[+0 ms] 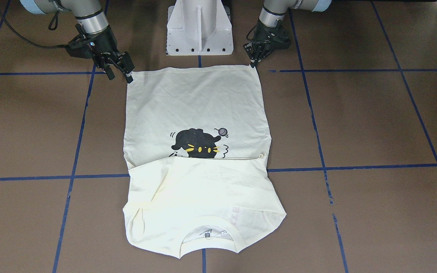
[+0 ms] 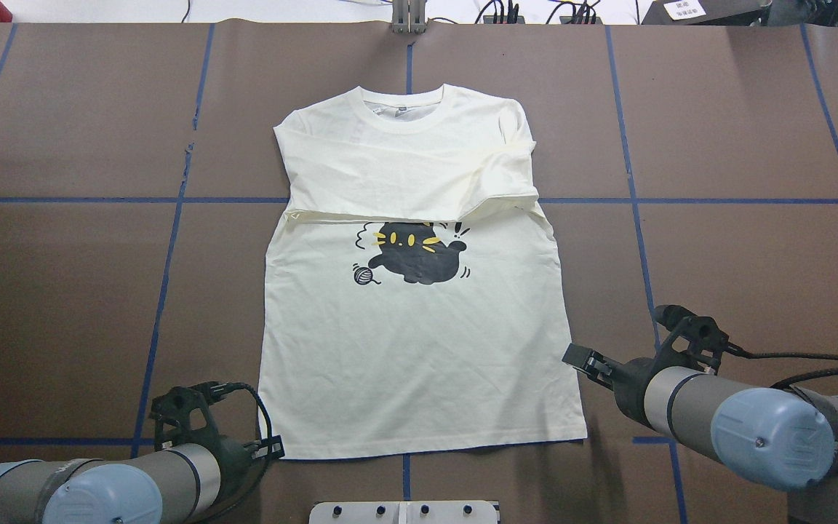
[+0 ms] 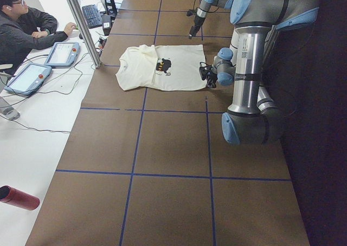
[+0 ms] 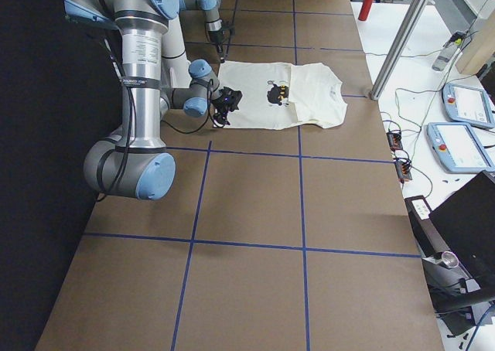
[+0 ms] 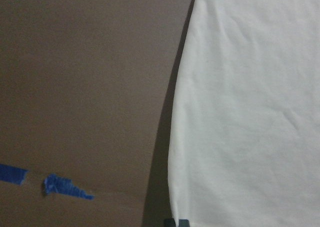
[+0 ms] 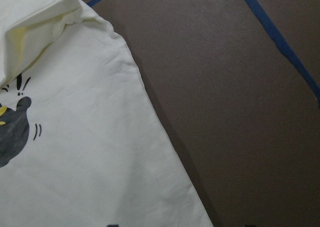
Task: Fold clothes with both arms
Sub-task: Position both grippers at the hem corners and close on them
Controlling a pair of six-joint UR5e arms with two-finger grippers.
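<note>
A brown table point(image 2: 62, 291) gridded with blue tape point(image 2: 163, 291) holds one shirt point(image 2: 419, 364), lying flat with its hem nearest the robot. Two grippers flank that hem. The left gripper point(image 1: 254, 63), fingers drawn narrow, touches one corner; whether it grips cloth is unclear. The right gripper point(image 1: 119, 75), spread wide, sits just beside the other corner. Beyond lie one cat print point(image 2: 415, 251), a plain fold point(image 2: 404, 182) and the collar point(image 2: 401, 94).

T-shirt point(image 2: 419, 364) soft matt cloth, creased; table point(image 2: 717, 255) matt brown; right arm point(image 2: 684, 404) smooth grey metal.
</note>
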